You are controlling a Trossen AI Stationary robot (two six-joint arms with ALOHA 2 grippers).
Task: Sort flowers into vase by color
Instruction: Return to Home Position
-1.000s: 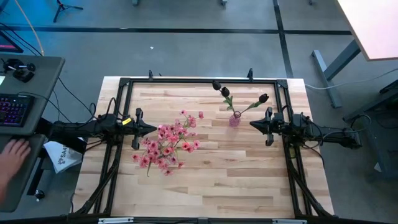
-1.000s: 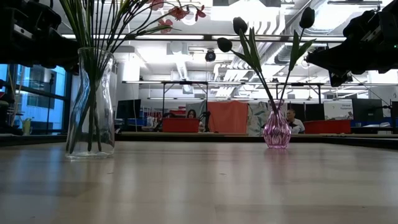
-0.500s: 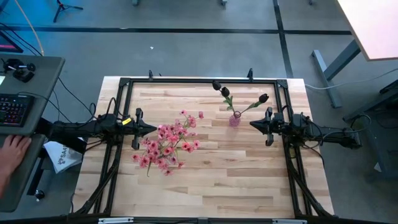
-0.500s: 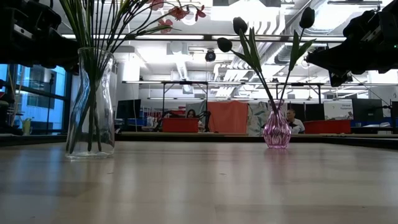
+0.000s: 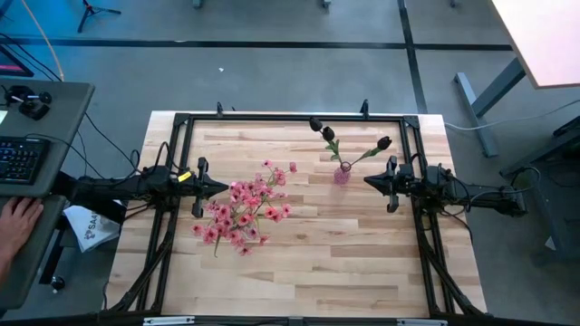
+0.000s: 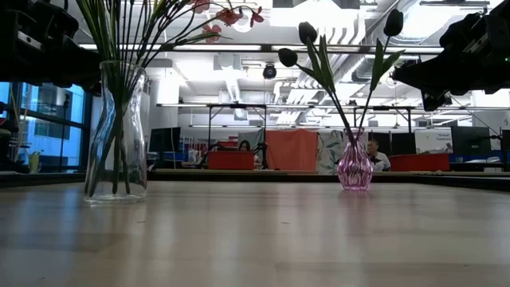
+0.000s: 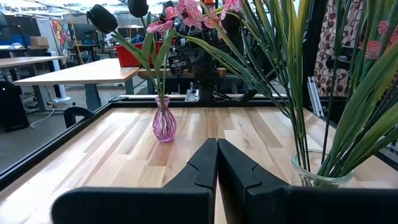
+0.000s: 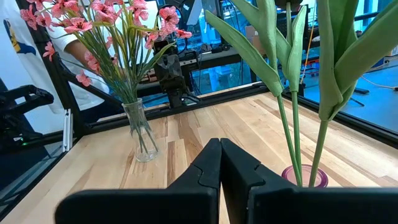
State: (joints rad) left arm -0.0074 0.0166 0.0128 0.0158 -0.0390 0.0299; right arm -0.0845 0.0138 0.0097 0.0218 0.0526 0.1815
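We judge sorting done: pink flowers (image 5: 246, 210) in clear vase (image 6: 117, 135), tulips (image 5: 384, 143) in pink vase (image 5: 342, 175); left fingers (image 7: 202, 167), right fingers (image 8: 209, 165) pressed together.

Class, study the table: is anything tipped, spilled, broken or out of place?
Nothing stands out. The clear vase stands upright holding the pink flowers; the small pink vase stands upright holding the dark buds, which splay outward. The left tool and right tool hang shut at the table's sides.

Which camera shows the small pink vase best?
The low view: the pink vase stands whole, side-on and unobstructed. The left wrist view shows it farther off, the high view only from above, and the right wrist view just its rim.
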